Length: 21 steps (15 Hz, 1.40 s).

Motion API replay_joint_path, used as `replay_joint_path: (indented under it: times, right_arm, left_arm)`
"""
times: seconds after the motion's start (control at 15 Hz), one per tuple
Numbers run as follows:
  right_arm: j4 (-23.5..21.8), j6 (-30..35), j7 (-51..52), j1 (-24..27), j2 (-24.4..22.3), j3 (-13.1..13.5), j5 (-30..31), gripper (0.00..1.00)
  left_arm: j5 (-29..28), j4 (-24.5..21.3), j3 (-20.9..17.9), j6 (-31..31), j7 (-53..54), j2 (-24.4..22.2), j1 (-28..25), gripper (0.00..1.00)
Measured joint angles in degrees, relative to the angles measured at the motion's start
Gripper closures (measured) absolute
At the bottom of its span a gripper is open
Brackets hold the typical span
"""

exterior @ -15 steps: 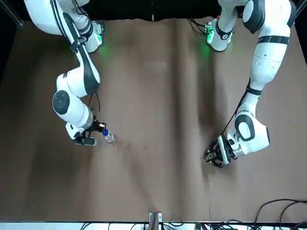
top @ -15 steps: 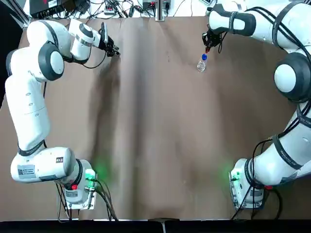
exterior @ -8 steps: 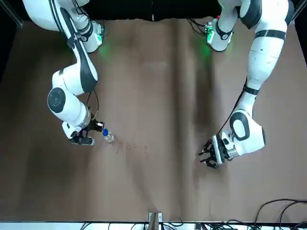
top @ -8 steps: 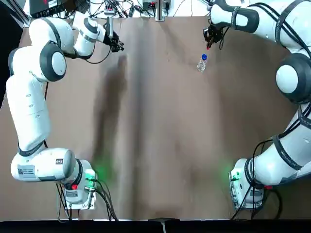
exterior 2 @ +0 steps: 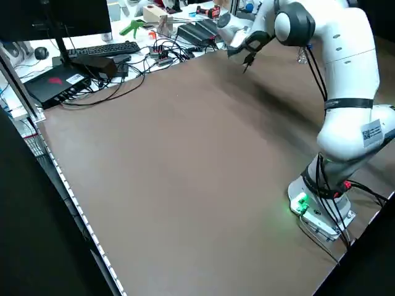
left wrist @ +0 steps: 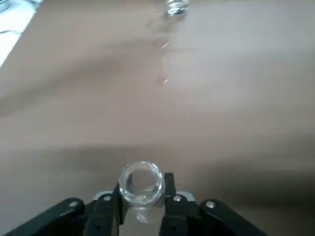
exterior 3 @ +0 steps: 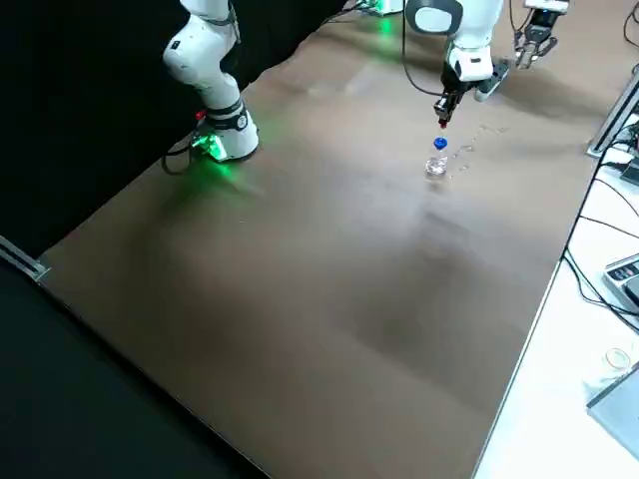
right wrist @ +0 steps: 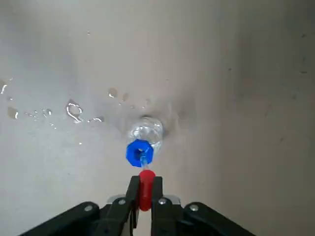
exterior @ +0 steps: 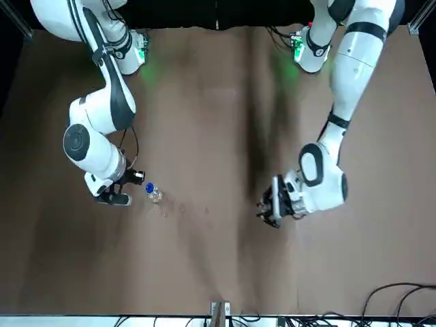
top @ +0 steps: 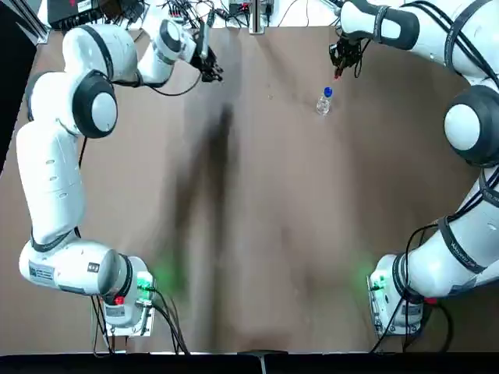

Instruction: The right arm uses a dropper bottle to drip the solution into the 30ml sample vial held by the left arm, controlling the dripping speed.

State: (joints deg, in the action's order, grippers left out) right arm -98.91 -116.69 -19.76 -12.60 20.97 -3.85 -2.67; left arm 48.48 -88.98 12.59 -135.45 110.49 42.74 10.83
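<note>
**Dropper partly drawn out of its bottle, vial gripped at the far edge**

Top view: the dropper bottle (top: pixel 324 101) stands upright near the far edge of the surface (top: pixel 265 234), toward its right corner, with its blue collar on top. The right tool (top: pixel 337 68) hangs just beyond it, closer to the far edge, with a red bulb between its fingers. The left tool (top: pixel 212 70) is also near the far edge, left of the middle and well apart from the bottle.

Front view: the right tool (exterior: pixel 129 178) sits just beside the bottle (exterior: pixel 154 193), not touching the glass. The left tool (exterior: pixel 267 206) is well off to the other side.

Right side view: the red bulb (exterior 3: pixel 442 122) hangs straight above the blue collar of the bottle (exterior 3: pixel 437 160), with a small gap between them.

Left wrist view: the left tool (left wrist: pixel 141 206) is clamped on the sample vial (left wrist: pixel 141 183), which is upright with its open mouth showing. Wet streaks (left wrist: pixel 164 61) lie on the surface farther off.

Right wrist view: the right tool (right wrist: pixel 143 195) is closed on the red bulb (right wrist: pixel 144 189), the dropper tube reaching into the blue collar (right wrist: pixel 139 151). Droplets (right wrist: pixel 74 111) are scattered on the surface beside the bottle.
</note>
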Motion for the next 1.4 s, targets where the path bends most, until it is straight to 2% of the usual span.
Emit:
replay_joint_path:
  times: [0.13, 0.4, 0.73, 1.13, 1.4]
  right_arm:
    - [0.78, 1.75, 0.08, 0.35, -0.5, 0.03, 0.56, 0.86]
    - [2.55, 5.81, 0.42, 0.66, -1.37, 0.03, 0.64, 0.86]
    - [5.53, 9.23, 0.42, 0.65, -1.4, -0.08, 0.63, 0.86]
    - [7.91, 11.6, 0.42, 0.43, -1.42, -0.93, 0.17, 0.86]
    - [8.42, 11.61, 0.42, 0.17, -1.76, -1.52, -4.69, 0.86]
  left_arm:
    - [-0.03, 0.36, 0.11, -0.81, -2.3, 0.0, 4.09, 0.69]
    - [-0.15, 0.67, -0.47, -9.1, -6.63, 0.01, 11.7, 0.69]
    - [-0.49, 0.78, -4.96, -12.79, -12.3, 0.02, 19.13, 0.69]
    - [-0.7, 0.98, -8.41, -16.93, -18.76, 0.01, 25.98, 0.69]
    - [-0.73, 1.26, -11.64, -18.32, -22.65, 0.01, 30.64, 0.69]
